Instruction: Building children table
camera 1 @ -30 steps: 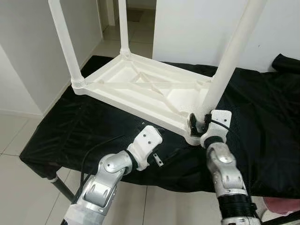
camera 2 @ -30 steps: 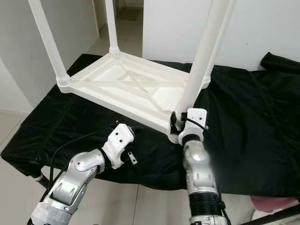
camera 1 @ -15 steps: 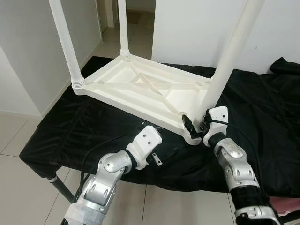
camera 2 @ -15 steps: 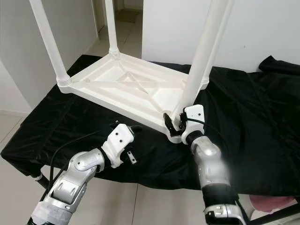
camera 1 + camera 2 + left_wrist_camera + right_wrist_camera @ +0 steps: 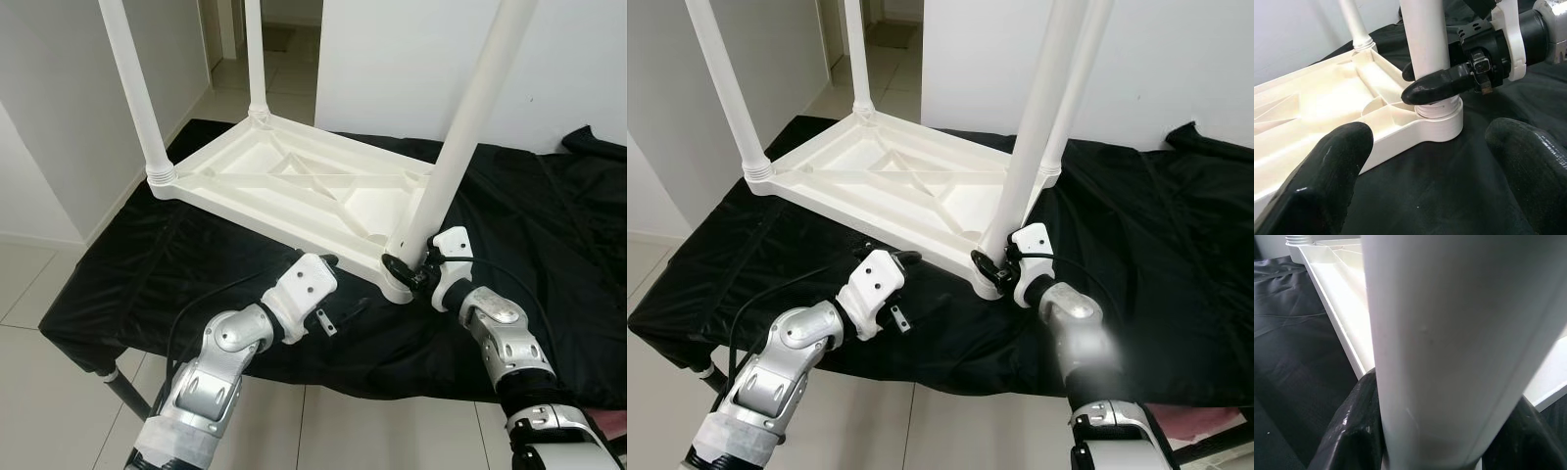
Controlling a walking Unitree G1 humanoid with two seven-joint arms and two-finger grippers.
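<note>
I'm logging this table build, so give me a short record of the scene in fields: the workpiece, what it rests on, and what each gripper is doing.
workpiece: white plastic children's table, upside down, legs pointing up
support: black cloth-covered bench
right gripper: shut around the base of the near white table leg, at its corner socket
left gripper: open, hovering over the cloth beside the table's near edge, holding nothing
</note>
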